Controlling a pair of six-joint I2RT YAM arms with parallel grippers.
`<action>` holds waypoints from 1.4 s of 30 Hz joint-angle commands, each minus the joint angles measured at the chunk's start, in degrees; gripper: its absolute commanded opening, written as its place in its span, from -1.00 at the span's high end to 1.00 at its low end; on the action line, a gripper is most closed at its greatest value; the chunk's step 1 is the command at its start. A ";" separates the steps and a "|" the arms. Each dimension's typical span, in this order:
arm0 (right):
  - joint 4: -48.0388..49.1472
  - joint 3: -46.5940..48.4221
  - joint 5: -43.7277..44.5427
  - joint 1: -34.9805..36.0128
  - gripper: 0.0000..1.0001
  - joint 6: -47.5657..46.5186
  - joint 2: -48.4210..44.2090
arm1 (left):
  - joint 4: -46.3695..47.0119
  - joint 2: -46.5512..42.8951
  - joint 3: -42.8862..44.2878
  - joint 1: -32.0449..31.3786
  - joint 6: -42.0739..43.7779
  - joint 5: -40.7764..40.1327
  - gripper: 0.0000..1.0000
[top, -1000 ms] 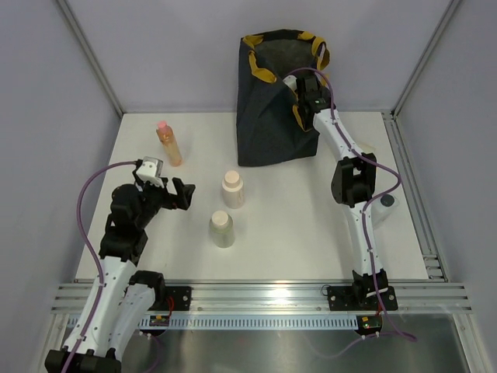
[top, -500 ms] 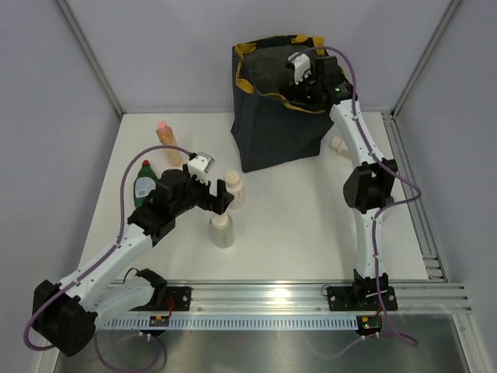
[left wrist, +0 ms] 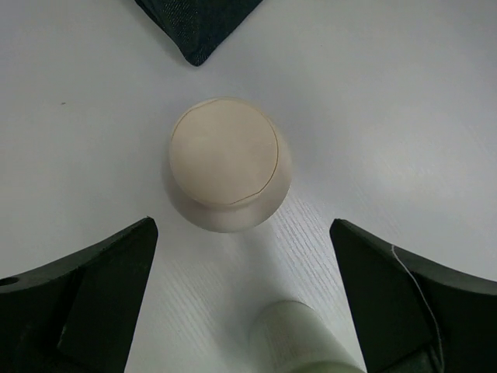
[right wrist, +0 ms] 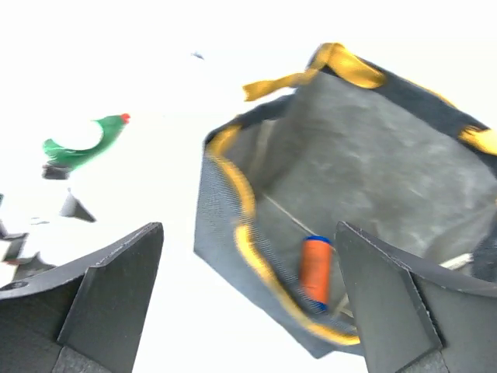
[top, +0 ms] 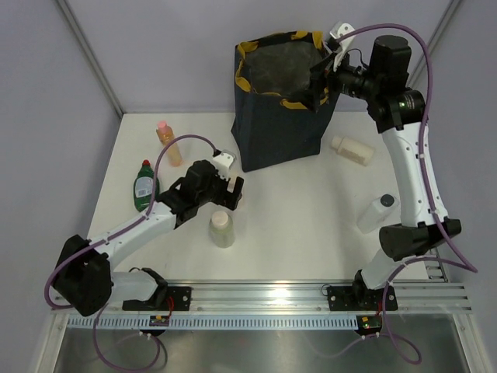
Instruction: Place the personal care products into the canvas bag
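The navy canvas bag (top: 276, 105) with its yellow rim stands upright at the back. An orange bottle with blue ends (right wrist: 316, 270) lies inside it. My right gripper (top: 322, 74) (right wrist: 248, 229) hangs open and empty above the bag's right rim. My left gripper (top: 233, 194) (left wrist: 242, 233) is open, looking down on an upright cream bottle (left wrist: 227, 163) that stands just ahead of its fingertips. A pale bottle (top: 221, 229) (left wrist: 303, 338) stands beside it. A peach bottle with a pink cap (top: 167, 140), a lying cream bottle (top: 351, 150) and a pale bottle with a black cap (top: 373, 211) are on the table.
A green bottle with a red cap (top: 144, 185) (right wrist: 81, 144) lies left of the left arm. Grey walls close in the white table (top: 295, 210) on three sides. A metal rail runs along the near edge.
The right gripper opened, rose out of the bag mouth and drew back to the right. The left arm reached right until its open fingers came over the cream bottle.
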 commanded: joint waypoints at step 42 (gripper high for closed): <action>20.28 -65.51 12.63 13.25 -0.99 6.21 -26.50 | 26.29 6.06 4.76 7.58 -27.57 22.44 1.00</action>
